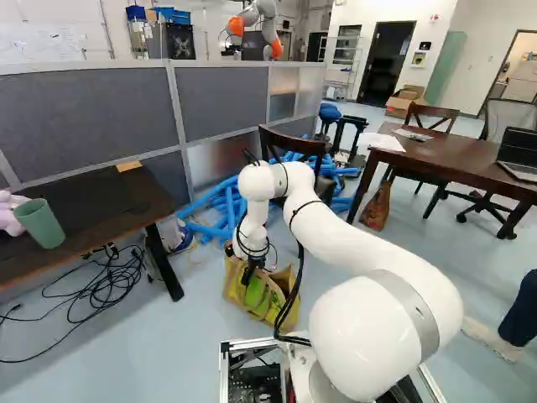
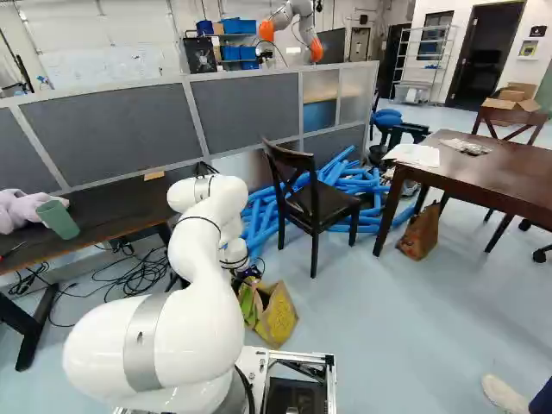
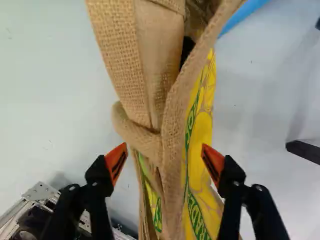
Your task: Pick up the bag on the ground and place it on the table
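The burlap bag [image 1: 280, 307] is sitting upright on the floor [image 2: 379, 332], its handle [image 3: 173, 115] rising between the spread fingers of the end effector [image 1: 247, 275], which is reaching down without pinching it. Taking the bag as the clock's centre in the left base view, blue tubes [image 1: 228, 206] are lying towards eleven, a dark surface [image 1: 92, 214] is holding a green cup [image 1: 40, 223] at ten, a chair [image 1: 289, 144] is standing around twelve, and a brown surface [image 1: 445, 159] is carrying a laptop [image 1: 518, 153] towards two.
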### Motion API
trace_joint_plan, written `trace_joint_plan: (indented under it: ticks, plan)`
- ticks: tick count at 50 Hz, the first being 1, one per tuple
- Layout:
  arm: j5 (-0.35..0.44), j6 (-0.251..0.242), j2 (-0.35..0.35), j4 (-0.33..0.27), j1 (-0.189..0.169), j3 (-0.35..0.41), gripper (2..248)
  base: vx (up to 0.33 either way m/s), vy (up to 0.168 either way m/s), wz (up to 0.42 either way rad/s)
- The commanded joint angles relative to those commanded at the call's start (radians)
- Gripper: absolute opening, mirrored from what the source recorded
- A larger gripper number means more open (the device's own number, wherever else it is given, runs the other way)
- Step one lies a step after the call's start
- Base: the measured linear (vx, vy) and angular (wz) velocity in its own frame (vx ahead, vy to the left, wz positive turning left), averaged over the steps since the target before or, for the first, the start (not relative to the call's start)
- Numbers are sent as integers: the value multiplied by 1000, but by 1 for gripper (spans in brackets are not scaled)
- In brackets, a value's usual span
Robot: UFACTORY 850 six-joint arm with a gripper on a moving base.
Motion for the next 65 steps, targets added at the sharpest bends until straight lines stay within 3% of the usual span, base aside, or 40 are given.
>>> trace_joint_plan:
  ticks: [4,5,9,10,14,15,19,20,25,26,43,65]
  plan:
    - [0,0,0,0,0,0,196,0,0,0]
    - [0,0,0,0,0,0,158,0,0,0]
    - [0,0,0,0,0,0,158,0,0,0]
    - [0,0,0,0,0,0,121,0,0,0]
    - [0,0,0,0,0,0,121,0,0,0]
    - [0,0,0,0,0,0,83,0,0,0]
    - [0,0,0,0,0,0,83,0,0,0]
    - [0,0,0,0,0,0,46,0,0,0]
    - [0,0,0,0,0,0,46,0,0,0]
    - [0,0,0,0,0,0,22,0,0,0]
    - [0,0,6,0,0,6,22,0,0,0]
    - [0,0,85,0,0,82,22,0,0,0]
